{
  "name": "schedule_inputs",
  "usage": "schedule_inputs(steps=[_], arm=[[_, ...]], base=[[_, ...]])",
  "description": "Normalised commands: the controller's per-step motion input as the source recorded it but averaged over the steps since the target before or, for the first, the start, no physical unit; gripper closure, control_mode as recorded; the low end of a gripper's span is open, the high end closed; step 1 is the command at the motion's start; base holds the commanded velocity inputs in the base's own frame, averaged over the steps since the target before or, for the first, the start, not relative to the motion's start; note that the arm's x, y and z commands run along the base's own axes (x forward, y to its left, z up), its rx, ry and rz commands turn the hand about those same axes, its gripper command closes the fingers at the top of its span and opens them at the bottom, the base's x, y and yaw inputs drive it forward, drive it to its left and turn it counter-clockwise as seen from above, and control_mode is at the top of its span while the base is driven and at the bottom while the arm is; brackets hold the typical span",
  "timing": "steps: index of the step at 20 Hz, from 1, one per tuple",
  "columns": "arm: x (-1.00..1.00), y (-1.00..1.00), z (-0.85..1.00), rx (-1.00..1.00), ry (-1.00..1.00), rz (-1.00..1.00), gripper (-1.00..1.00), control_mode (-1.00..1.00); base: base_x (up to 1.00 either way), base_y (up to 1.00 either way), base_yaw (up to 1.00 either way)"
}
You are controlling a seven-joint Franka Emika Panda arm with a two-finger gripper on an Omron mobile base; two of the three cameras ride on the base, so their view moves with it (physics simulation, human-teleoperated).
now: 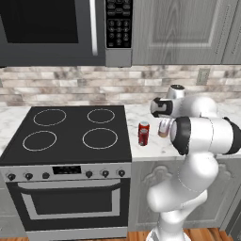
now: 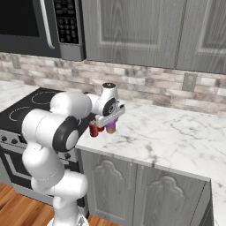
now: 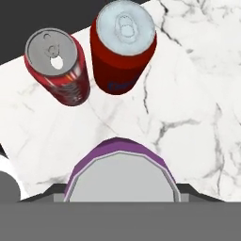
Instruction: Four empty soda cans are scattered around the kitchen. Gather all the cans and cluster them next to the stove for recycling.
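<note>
The arm reaches over the white marble counter just right of the stove. The gripper points downward and is clamped on a can with a purple body and silver top; in the hand view this can sits right between the finger tips, its lid facing the camera. In the right base view the purple can hangs under the hand, close above the counter; I cannot tell whether its base touches the marble.

Two red soda cans stand upright on the counter beside the cooktop's right edge. Hand view: one with an open tab hole and one with a pale lid and a dark label mark, side by side and nearly touching. Both stand just beyond the held can, near the black edge of the cooktop.

In the left base view one red can is plain to see, just right of the stove's front right burner; the held can shows partly behind the forearm. A microwave hangs above the stove. Grey cabinets run above the brick backsplash.
</note>
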Motion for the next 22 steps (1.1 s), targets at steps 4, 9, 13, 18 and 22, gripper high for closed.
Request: schedule_inputs(steps=[4,9,13,18,22], arm=[[0.19,0.00,-0.09,0.00,0.00,0.08,1.00,-1.00],[0.18,0.00,-0.16,0.00,0.00,0.07,1.00,-1.00],[0.23,0.01,-0.15,0.00,0.00,0.06,1.00,-1.00],[0.26,0.01,-0.16,-0.01,0.00,0.05,1.00,-1.00],[0.24,0.04,-0.20,-0.01,0.00,0.05,1.00,-1.00]], base=[[0.00,0.00,0.00],[0.00,0.00,0.00],[0.00,0.00,0.00],[0.00,0.00,0.00],[0.00,0.00,0.00]])
